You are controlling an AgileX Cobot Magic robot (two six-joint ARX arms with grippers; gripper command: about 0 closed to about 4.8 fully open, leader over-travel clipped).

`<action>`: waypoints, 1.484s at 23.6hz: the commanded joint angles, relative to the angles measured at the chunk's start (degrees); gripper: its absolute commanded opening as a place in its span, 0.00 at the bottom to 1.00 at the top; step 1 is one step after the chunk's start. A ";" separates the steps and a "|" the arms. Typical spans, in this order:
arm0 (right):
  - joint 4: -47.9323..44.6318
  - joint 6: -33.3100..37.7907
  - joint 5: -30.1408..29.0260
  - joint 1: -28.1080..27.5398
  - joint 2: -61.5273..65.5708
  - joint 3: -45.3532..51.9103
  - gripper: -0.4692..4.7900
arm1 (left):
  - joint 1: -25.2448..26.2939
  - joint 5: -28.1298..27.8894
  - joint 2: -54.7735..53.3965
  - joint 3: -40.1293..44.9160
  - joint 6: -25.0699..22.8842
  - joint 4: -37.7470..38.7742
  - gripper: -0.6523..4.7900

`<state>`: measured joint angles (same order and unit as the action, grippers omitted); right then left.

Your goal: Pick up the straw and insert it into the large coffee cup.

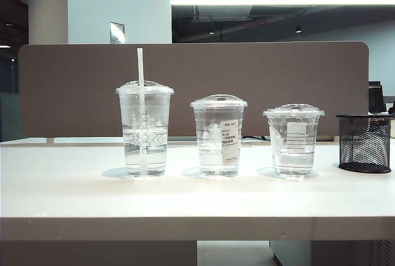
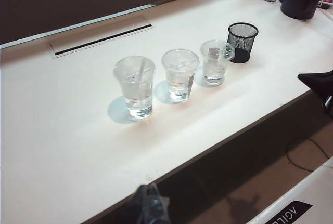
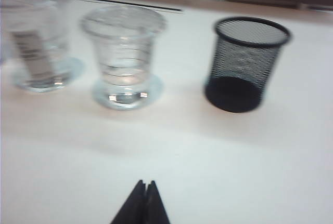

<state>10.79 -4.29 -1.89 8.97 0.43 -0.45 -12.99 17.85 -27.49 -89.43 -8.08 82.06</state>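
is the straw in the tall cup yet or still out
In. The straw stands upright through the domed lid of the large coffee cup, its lower part visible inside the cup. The shut right gripper holds nothing.

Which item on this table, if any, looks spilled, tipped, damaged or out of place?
Nothing stands out. The straw stands upright in the large coffee cup, the other cups and the mesh holder are upright, and the table looks dry.

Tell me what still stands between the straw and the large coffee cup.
Nothing: the straw already stands through the domed lid of the large coffee cup. The right gripper is shut and empty, clear of the cups; the left gripper is off the table's edge.
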 commanded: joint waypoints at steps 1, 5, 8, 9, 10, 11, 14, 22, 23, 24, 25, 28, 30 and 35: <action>-0.48 0.26 4.42 -0.59 0.00 0.39 0.08 | 0.09 0.20 -0.02 -0.11 0.13 0.02 0.11; -0.57 0.22 5.66 -3.93 0.02 0.39 0.08 | 0.09 0.17 -0.02 -0.11 0.13 0.02 0.11; -0.35 0.26 1.49 -9.11 0.00 0.39 0.08 | 0.09 0.22 -0.02 -0.11 0.13 0.02 0.11; -0.33 0.24 1.60 -9.77 0.00 0.39 0.08 | 0.09 0.17 -0.02 -0.11 0.13 0.02 0.11; -0.31 0.24 2.25 -10.62 -0.02 0.39 0.08 | 0.09 0.15 -0.02 -0.11 0.13 0.02 0.11; -0.31 0.24 2.16 -11.02 -0.07 0.39 0.08 | 0.07 0.17 -0.02 -0.11 0.13 0.02 0.11; -0.31 0.24 2.16 -11.23 -0.26 0.39 0.08 | 0.09 0.17 -0.02 -0.11 0.13 0.02 0.11; -0.31 0.24 2.16 -11.23 -0.26 0.39 0.08 | 0.09 0.17 -0.02 -0.11 0.13 0.02 0.11; -0.31 0.22 2.16 -11.23 -0.26 0.39 0.08 | 0.09 0.17 -0.02 -0.11 0.13 0.02 0.11; -0.31 0.22 2.16 -11.23 -0.26 0.39 0.08 | 0.09 0.20 -0.02 -0.11 0.13 0.02 0.11; -0.31 0.24 2.16 -11.23 -0.26 0.39 0.08 | 0.09 0.17 -0.02 -0.11 0.13 0.02 0.11; -0.31 0.24 2.16 -11.23 -0.26 0.39 0.08 | 0.11 0.31 0.00 0.13 -0.22 -0.83 0.11; -0.31 0.22 2.16 -11.23 -0.26 0.39 0.08 | 0.17 1.95 0.15 3.41 -0.94 -5.35 0.11; -0.31 0.22 2.16 -11.21 -0.26 0.39 0.08 | 4.92 3.41 4.24 28.52 -4.35 -31.69 0.11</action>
<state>11.09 -4.23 0.16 -2.31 0.21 -0.45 -9.32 21.02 -24.53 -64.69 -12.21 57.52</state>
